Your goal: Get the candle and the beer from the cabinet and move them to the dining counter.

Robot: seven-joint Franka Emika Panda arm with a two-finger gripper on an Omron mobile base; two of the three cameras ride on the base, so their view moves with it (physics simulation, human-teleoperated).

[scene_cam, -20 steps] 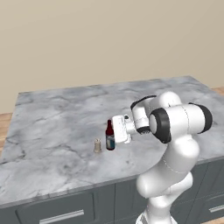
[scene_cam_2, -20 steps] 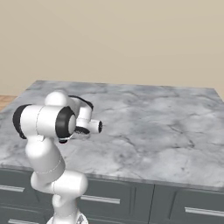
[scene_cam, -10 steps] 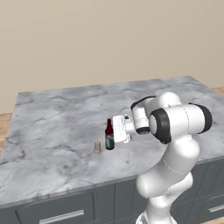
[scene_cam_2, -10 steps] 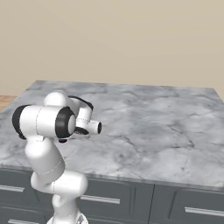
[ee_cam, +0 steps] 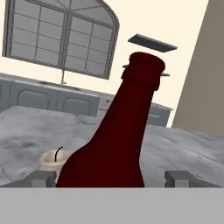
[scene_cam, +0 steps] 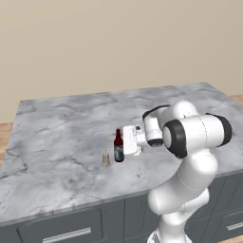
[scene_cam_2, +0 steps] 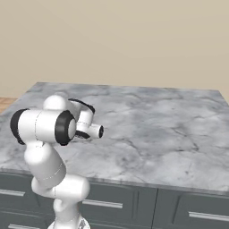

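Note:
The beer [scene_cam: 118,147], a dark reddish-brown bottle with a blue label, stands upright on the marble dining counter [scene_cam: 61,137] near its middle. Just left of it sits the small tan candle [scene_cam: 106,158]. My gripper [scene_cam: 122,148] reaches in level from the right and is open around the bottle's body. In the hand view the beer [ee_cam: 118,140] rises between my fingertips [ee_cam: 43,177], with a gap showing on each side, and the candle [ee_cam: 53,159] with its dark wick sits behind it on the left. The slate-grey cabinet board [ee_cam: 152,43] hangs on the far wall.
Dark grey drawers [scene_cam: 66,230] with silver handles run under the counter's front edge. In the hand view, a far counter run with a tap [ee_cam: 63,76] stands below a large window [ee_cam: 57,35]. Wood floor [scene_cam: 4,137] lies to the left.
The jaws have spread apart and let go of the beer, which stays upright beside the candle. The arm has hardly moved.

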